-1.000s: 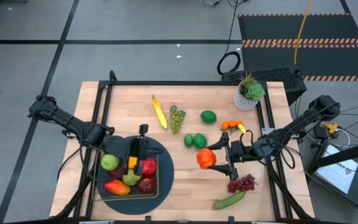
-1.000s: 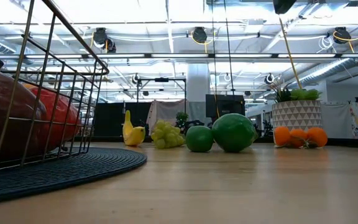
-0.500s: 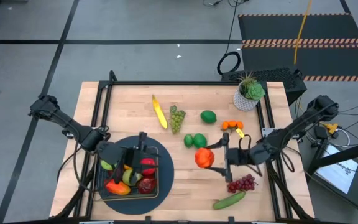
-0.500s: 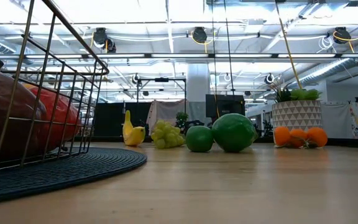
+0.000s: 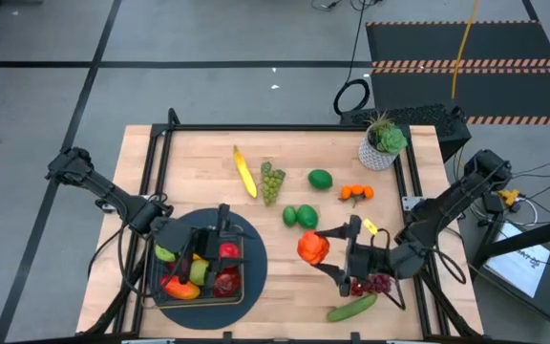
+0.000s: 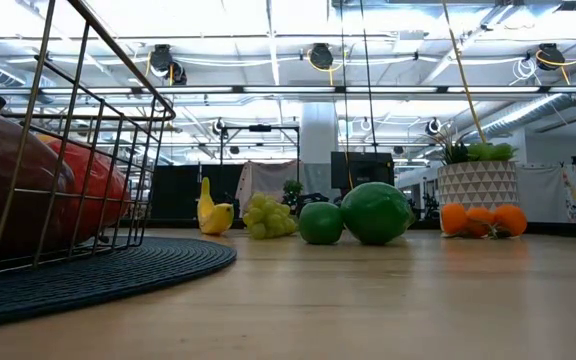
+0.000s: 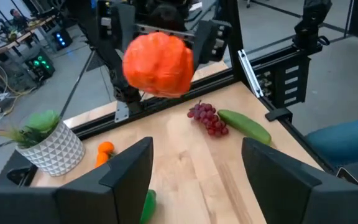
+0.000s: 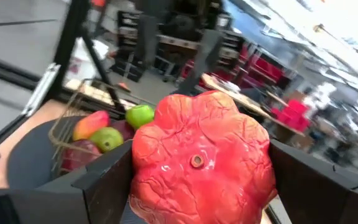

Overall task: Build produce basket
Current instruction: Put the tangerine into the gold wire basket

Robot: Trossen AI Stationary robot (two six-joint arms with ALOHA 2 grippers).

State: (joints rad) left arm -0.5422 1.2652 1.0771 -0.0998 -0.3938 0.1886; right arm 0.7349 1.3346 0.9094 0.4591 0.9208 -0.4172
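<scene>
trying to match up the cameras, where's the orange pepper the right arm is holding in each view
High view: orange pepper right of the basket, in the right gripper.
Low view: not in it.
Left wrist view: upper middle.
Right wrist view: fills the centre.
Shared landmark: purple grapes.

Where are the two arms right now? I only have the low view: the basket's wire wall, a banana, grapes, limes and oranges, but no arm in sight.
Observer: The right gripper is over the right half of the table, shut on an orange-red pepper.
Operator: Is that pepper resting on the wood?
Observer: It looks lifted. In the left wrist view it hangs above the tabletop, with purple grapes and a cucumber lying beyond it.
Operator: And the left arm?
Observer: The left gripper is over the basket, its fingers apart with nothing between them.
</scene>
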